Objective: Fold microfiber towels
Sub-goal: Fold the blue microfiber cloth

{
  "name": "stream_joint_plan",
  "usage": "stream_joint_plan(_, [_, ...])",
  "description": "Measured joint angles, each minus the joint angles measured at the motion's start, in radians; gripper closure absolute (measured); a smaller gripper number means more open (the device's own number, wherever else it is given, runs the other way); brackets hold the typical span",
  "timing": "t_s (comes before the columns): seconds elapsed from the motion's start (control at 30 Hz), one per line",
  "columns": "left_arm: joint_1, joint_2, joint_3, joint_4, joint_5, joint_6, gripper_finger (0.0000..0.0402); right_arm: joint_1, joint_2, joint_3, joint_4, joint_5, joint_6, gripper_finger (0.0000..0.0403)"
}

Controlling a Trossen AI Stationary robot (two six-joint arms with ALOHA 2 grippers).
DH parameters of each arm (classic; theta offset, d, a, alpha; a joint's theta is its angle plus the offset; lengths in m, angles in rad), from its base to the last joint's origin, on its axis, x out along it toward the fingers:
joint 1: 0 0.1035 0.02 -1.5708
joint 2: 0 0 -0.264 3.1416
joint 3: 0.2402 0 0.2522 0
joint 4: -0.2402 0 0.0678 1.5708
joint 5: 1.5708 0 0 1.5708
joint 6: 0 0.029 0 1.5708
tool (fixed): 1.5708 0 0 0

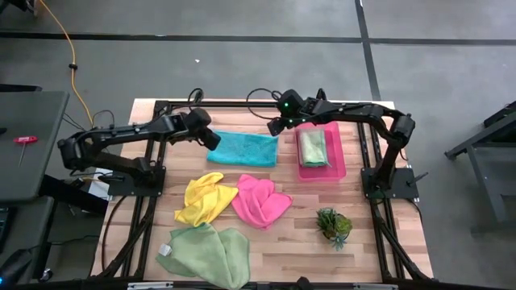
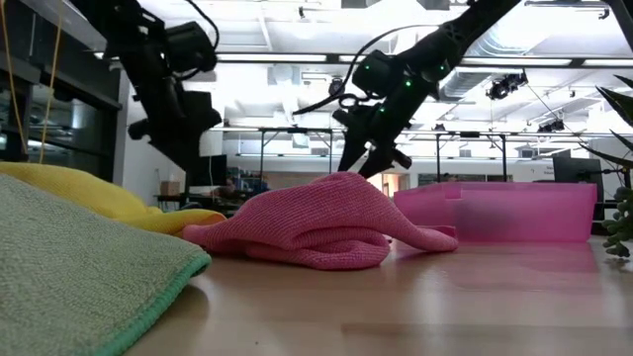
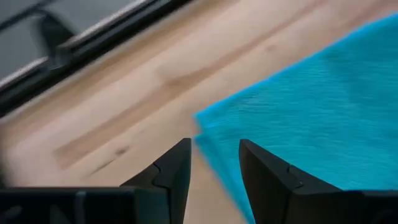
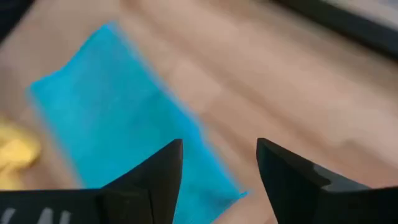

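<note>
The teal towel (image 1: 244, 147) lies flat at upper centre of the high view, left end effector (image 1: 212, 138) at its left edge, right end effector (image 1: 276, 126) above its right corner. Low view: pink towel (image 2: 321, 232) heaped mid-desk (image 2: 396, 307). Both wrist views show spread fingers over teal edges, bare wood beside.

The wooden tabletop (image 1: 290, 242) carries a teal towel (image 1: 242, 147), a yellow towel (image 1: 205, 199), a pink towel (image 1: 260, 201), a green towel (image 1: 208, 253), a pink tray (image 1: 339, 165) and a small plant (image 1: 333, 226).
</note>
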Motion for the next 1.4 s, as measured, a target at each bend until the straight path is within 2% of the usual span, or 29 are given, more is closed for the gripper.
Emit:
stream_joint_plan(0.1, [0.007,0.022,0.0,0.023,0.04,0.017,0.0275,-0.002,0.0,0.0,-0.03,-0.12,-0.056,0.0206])
stream_joint_plan(0.2, [0.007,0.062,-0.001,0.02,-0.001,-0.005,0.029,0.01,0.0,0.0,-0.05,-0.136,-0.1,0.0206])
stream_joint_plan(0.37, [0.007,0.137,-0.001,0.022,-0.001,-0.039,0.0382,0.038,0.004,0.0,-0.047,-0.154,-0.117,0.022])
stream_joint_plan(0.47, [0.007,0.183,-0.001,0.041,0.034,-0.045,0.0389,0.057,0.019,0.0,-0.076,-0.155,-0.157,0.0262])
stream_joint_plan(0.6, [0.003,0.234,-0.003,0.07,0.075,-0.034,0.0399,0.091,0.064,0.0,-0.093,-0.155,-0.185,0.0369])
stream_joint_plan(0.67, [-0.003,0.249,-0.015,0.097,0.085,-0.034,0.0399,0.114,0.086,0.0,-0.085,-0.154,-0.187,0.039])
stream_joint_plan(0.77, [-0.009,0.266,-0.045,0.129,0.087,-0.057,0.0401,0.145,0.106,0.0,-0.057,-0.144,-0.163,0.0384])
stream_joint_plan(0.87, [-0.01,0.267,-0.087,0.171,0.088,-0.089,0.0401,0.166,0.117,0.0,-0.044,-0.102,-0.152,0.0399])
stream_joint_plan(1.13, [-0.011,0.251,-0.16,0.194,0.074,-0.16,0.0401,0.181,0.157,0.0,-0.045,-0.006,-0.108,0.0401])
stream_joint_plan(1.27, [-0.026,0.215,-0.166,0.155,0.061,-0.176,0.0401,0.188,0.159,0.0,-0.039,0.01,-0.108,0.0402])
stream_joint_plan(1.4, [-0.017,0.162,-0.172,0.084,0.013,-0.157,0.0401,0.196,0.159,0.0,-0.035,0.069,-0.107,0.0402])
